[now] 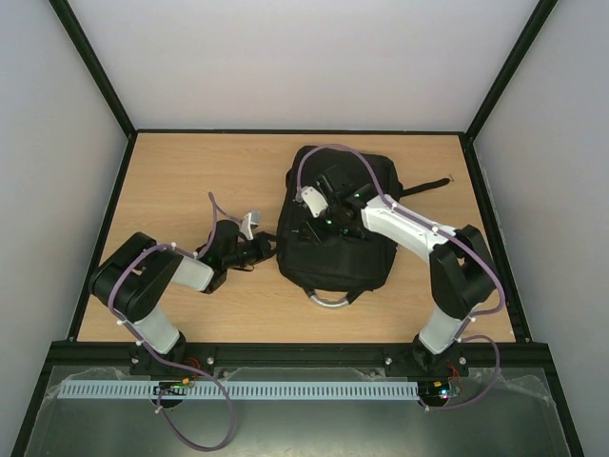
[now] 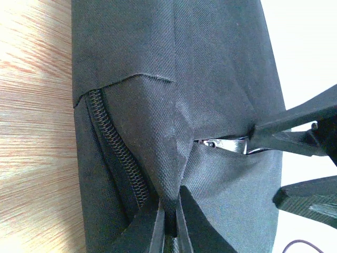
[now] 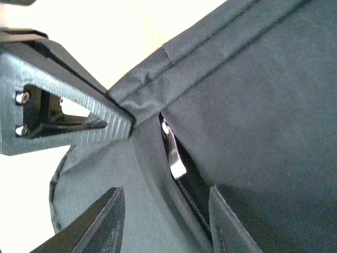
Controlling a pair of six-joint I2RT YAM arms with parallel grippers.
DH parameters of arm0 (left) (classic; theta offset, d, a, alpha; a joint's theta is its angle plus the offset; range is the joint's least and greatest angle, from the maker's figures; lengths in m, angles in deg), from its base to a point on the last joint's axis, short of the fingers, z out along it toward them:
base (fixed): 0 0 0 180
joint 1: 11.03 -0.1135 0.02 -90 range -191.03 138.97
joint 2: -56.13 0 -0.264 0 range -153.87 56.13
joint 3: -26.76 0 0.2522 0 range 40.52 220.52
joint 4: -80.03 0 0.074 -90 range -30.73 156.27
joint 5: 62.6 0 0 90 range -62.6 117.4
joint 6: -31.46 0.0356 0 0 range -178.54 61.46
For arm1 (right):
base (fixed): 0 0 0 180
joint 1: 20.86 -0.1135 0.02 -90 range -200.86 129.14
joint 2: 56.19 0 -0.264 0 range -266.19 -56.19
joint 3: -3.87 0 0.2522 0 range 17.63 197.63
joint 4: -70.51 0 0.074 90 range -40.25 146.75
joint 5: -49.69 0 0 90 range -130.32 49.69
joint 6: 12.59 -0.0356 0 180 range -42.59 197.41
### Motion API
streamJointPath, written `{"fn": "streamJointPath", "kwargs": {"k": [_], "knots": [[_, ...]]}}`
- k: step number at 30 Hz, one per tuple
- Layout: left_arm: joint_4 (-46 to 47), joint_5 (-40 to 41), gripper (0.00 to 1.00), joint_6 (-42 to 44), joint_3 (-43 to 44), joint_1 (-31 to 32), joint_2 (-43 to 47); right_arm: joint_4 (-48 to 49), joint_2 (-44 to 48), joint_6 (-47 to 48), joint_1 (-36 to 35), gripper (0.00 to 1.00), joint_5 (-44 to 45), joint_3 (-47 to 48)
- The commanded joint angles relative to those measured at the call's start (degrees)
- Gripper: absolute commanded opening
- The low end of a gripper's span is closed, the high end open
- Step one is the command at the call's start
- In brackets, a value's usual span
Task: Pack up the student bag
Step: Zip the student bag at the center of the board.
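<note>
A wooden table (image 1: 190, 171) inside pale walls holds one backpack (image 1: 333, 262), lying flat at the middle, slightly right of centre. Two arms reach in, each trailing a purple cable (image 1: 219, 419), and both crowd the backpack's left half. The right arm lies across the top of it and covers part of the front.

The backpack is black woven cloth, a rounded rectangle. It has one grey loop handle (image 1: 328, 301) at the near end and one black strap (image 1: 428, 186) sticking out to the right. One line of zip teeth (image 2: 118, 158) runs along the side. One silver zip pull (image 3: 174, 153) lies in a slit.

The left gripper (image 2: 169, 211) is clenched on a fold of cloth at the backpack's left edge. The right gripper (image 3: 166, 195) is released, its jaws apart just beside the pull and holding nothing.
</note>
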State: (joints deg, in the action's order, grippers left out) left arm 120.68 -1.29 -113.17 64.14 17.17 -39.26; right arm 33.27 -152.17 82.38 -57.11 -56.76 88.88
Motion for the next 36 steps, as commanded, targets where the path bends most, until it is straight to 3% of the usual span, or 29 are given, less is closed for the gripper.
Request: {"fn": "streamJointPath", "kwargs": {"k": [1,19,31,36], "knots": [[0.2,0.18,0.02,1.9,-0.38,-0.37,2.32,-5.25,-4.26,-3.3,-0.05,0.44,-3.81,5.5],[-2.86,1.33,0.02,3.41,-0.15,0.85,5.28,-6.28,-10.86,-7.58,0.94,0.38,-7.67,9.39],[-1.98,2.45,0.02,4.05,-1.0,3.17,2.48,-3.69,-9.67,-7.65,2.15,0.03,-11.75,7.43],[-0.82,3.54,0.02,3.52,-2.43,6.41,2.51,-3.02,-8.69,-6.89,2.15,0.01,-13.5,5.27]]}}
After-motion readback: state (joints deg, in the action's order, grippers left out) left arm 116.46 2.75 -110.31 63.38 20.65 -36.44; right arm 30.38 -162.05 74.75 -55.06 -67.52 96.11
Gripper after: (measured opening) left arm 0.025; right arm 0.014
